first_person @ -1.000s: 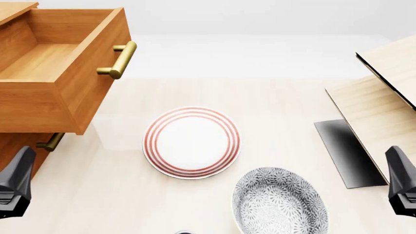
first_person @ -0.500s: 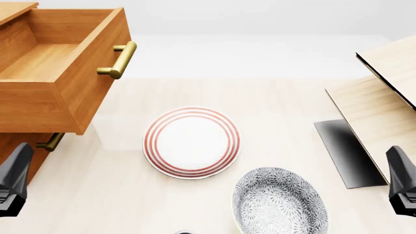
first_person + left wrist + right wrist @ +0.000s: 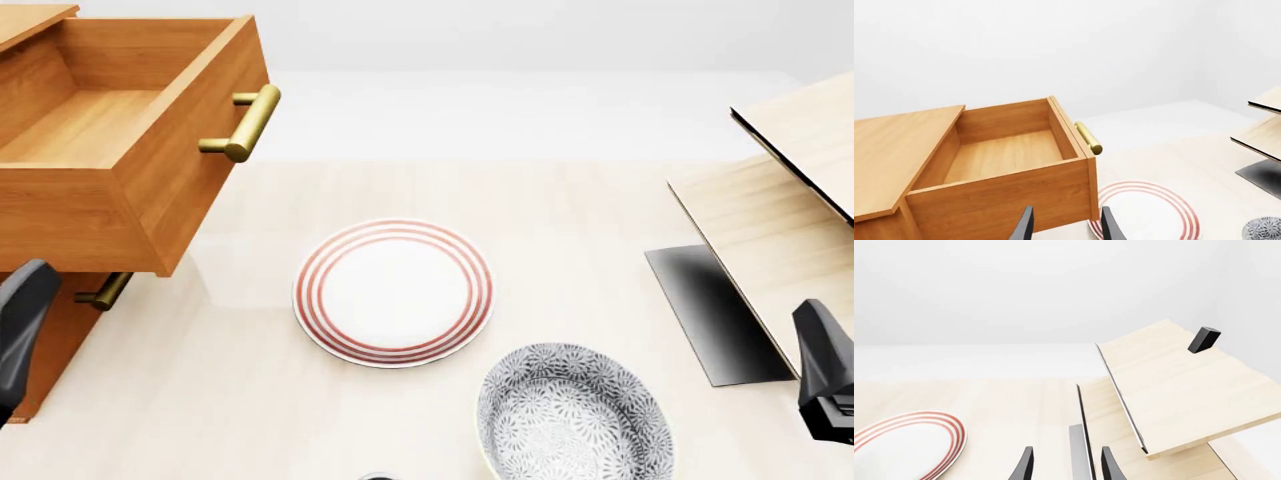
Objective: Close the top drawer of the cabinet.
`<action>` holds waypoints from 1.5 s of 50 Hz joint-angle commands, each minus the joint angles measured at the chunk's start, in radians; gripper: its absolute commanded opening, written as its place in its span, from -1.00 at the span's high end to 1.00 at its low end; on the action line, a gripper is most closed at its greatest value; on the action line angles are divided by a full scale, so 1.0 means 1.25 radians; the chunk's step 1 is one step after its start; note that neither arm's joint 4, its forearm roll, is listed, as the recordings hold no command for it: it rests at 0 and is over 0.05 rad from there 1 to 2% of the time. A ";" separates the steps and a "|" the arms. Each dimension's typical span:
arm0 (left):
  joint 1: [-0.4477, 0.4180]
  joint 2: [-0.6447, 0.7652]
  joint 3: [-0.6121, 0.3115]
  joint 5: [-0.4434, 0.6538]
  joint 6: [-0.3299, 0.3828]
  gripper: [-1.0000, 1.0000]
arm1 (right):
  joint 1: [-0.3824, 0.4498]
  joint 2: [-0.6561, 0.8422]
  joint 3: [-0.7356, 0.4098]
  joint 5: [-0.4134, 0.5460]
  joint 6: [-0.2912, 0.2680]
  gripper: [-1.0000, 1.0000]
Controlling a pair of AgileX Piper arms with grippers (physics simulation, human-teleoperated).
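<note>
Approach step: the orange-brown wooden top drawer [image 3: 127, 130] with its brass bar handle [image 3: 244, 122] hangs wide open from the cabinet [image 3: 894, 150] at the desk's far-left corner. Left pincer [image 3: 1066, 227] is open, empty, nearby; right pincer [image 3: 1066, 465] open too. Next it needs to get against the drawer front and push.

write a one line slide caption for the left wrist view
Open left gripper faces the pulled-out, empty top drawer beside a red-ringed plate.
</note>
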 commanded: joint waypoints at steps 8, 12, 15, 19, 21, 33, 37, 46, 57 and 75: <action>-0.157 0.152 -0.099 -0.100 0.024 -1.00 | 0.000 0.000 0.000 0.000 0.000 -1.00; -0.185 0.220 -0.139 -0.136 0.023 -1.00 | 0.000 0.000 0.000 0.000 0.000 -1.00; -0.224 0.264 -0.165 -0.178 0.047 -1.00 | 0.000 0.000 0.000 0.000 0.000 -1.00; -0.258 0.323 -0.194 -0.214 0.059 -1.00 | 0.000 0.000 0.000 -0.001 0.000 -1.00; -0.274 0.351 -0.206 -0.231 0.062 -1.00 | 0.000 0.000 0.000 -0.001 0.000 -1.00; -0.373 0.502 -0.307 -0.311 0.106 -1.00 | 0.000 0.000 0.000 0.000 0.000 -1.00; -0.390 0.542 -0.349 -0.295 0.084 -1.00 | 0.000 0.000 0.000 0.000 0.000 -1.00; -0.445 0.621 -0.400 -0.330 0.117 -1.00 | 0.000 0.000 0.000 -0.001 0.000 -1.00; -0.486 0.722 -0.462 -0.357 0.141 -1.00 | 0.000 0.000 0.000 -0.001 0.000 -1.00; -0.529 0.988 -0.647 -0.272 0.353 -1.00 | 0.000 0.000 0.000 0.000 0.000 -1.00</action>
